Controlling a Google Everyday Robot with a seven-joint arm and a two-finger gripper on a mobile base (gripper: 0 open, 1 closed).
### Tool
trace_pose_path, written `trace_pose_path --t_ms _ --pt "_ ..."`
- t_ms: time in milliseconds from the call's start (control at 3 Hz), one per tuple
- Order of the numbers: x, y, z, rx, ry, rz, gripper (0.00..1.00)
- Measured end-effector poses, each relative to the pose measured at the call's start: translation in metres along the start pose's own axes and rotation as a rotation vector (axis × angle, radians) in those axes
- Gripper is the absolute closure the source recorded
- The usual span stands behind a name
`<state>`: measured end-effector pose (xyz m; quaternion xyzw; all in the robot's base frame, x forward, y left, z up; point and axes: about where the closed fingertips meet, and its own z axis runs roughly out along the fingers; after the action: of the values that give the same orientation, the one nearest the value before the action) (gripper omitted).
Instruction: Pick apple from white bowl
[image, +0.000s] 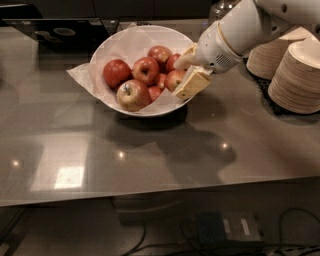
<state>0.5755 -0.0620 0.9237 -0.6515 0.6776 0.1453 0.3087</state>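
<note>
The white bowl (125, 42), lined with crumpled white paper, stands at the back middle of the grey counter and holds several apples. The apple (173, 79), red with a dull yellow-green blush, lies at the bowl's right side. My gripper (188, 70) reaches in over the bowl's right rim from the right. Its beige fingers (192, 82) stand apart, one above and one below the apple's right side. The lower finger hides part of the apple. The apple rests in the bowl. A yellower apple (133, 95) with a dark stem pit lies at the front.
Stacks of beige paper bowls (297, 75) stand at the right on a dark mat. A dark tray (60, 32) sits at the back left. The counter's front edge runs along the bottom, with cables on the floor below.
</note>
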Motion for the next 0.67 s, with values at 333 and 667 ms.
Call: trace_pose_path --t_ms 333,667 --pt "0.002 0.000 0.016 -0.032 0.005 0.007 0.47" --pt "0.003 0.004 0.035 -0.077 0.012 0.009 0.47"
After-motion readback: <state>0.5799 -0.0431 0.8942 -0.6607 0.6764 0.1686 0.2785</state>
